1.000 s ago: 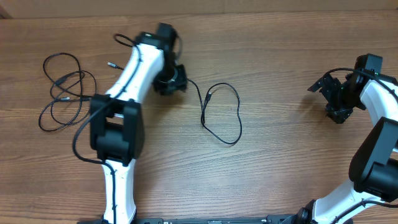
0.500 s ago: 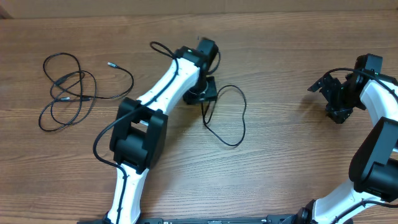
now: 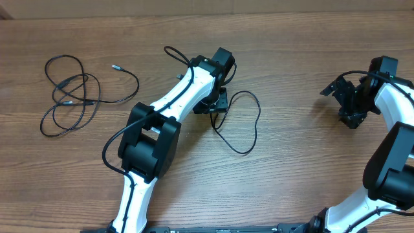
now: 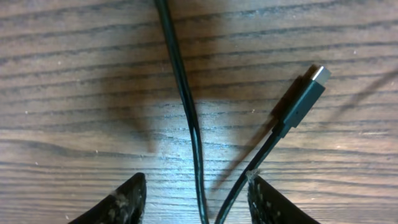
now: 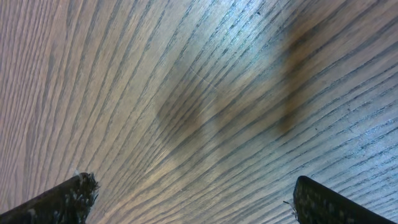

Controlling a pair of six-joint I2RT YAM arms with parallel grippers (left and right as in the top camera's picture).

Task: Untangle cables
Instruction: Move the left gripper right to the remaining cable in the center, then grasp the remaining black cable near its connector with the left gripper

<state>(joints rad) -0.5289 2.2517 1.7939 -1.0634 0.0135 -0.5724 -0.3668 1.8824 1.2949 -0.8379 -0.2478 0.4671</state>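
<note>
Left wrist view: my left gripper [image 4: 196, 190] straddles the centre cable [image 4: 186, 106], fingers spread, pinching nothing; I'd lift straight up, clear of the USB-C plug [image 4: 303, 98] beside it. Right gripper [image 5: 193, 199] gapes empty; tangle [image 3: 70, 99] sits far left.

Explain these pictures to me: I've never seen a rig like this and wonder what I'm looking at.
Two white robot arms, the left arm and the right arm, stand at a wooden table. One picture looks down from above; the other two come from cameras on the wrists. A tangle of black cables lies on the left side, one looped cable in the middle. The left gripper stands open over that loop and its plug; nothing is pinched. The right gripper is open and empty.
</note>
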